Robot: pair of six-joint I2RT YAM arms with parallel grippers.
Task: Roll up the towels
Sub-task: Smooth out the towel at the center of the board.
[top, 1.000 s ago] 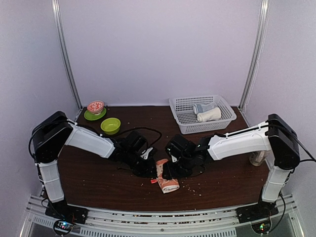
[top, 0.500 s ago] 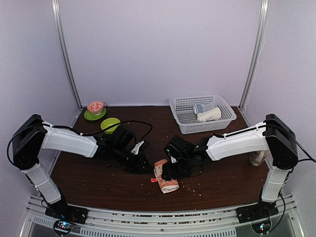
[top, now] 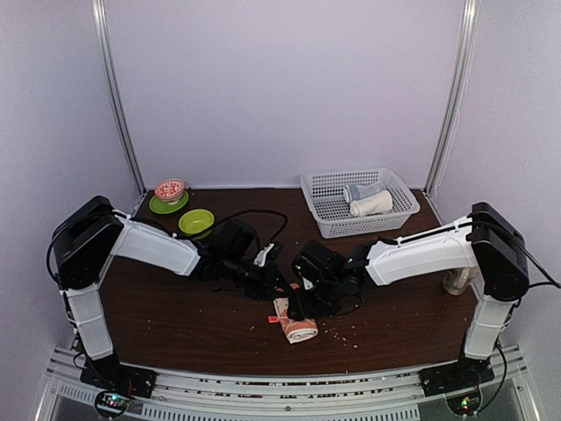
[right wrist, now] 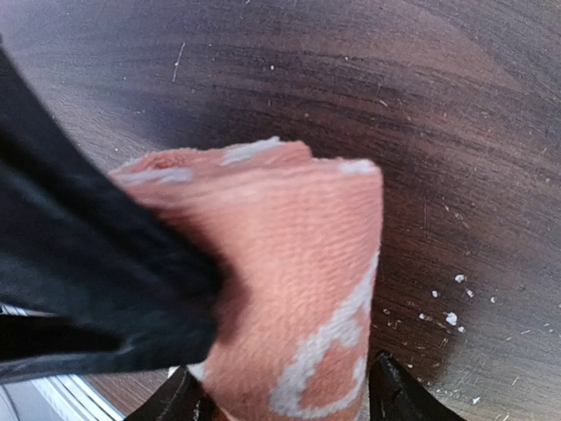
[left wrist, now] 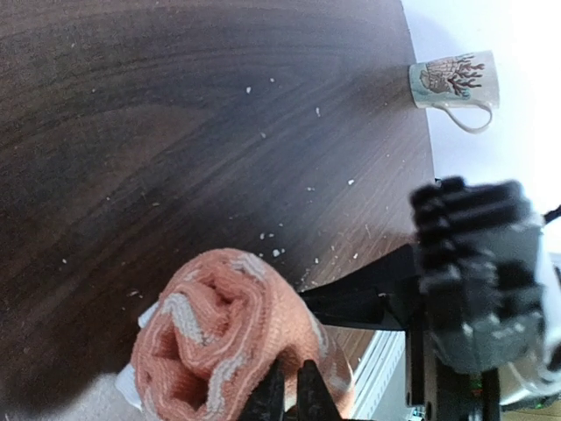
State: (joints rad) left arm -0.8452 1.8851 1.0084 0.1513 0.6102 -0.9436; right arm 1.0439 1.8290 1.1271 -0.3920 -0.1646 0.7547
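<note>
One roll left to sort out, we reckon. Nearest us, the orange-red towel [top: 296,323] lies as a fat roll close to the front edge of the table [top: 175,324], about 6 o'clock from centre. Our right gripper [right wrist: 289,395] reaches in from 3 o'clock with its jaws clamped across the roll's sides. Our left gripper [left wrist: 292,390] sits over the roll's 11 o'clock end with its tips pressed together, and we can't tell if any cloth is caught in them. We'd squeeze gently and lift straight up, because a loose outer flap could unwind. Further back at 1 o'clock, the white basket [top: 351,226] already holds the rolled cream-white towel [top: 371,204], so that's probably where this one goes.
</note>
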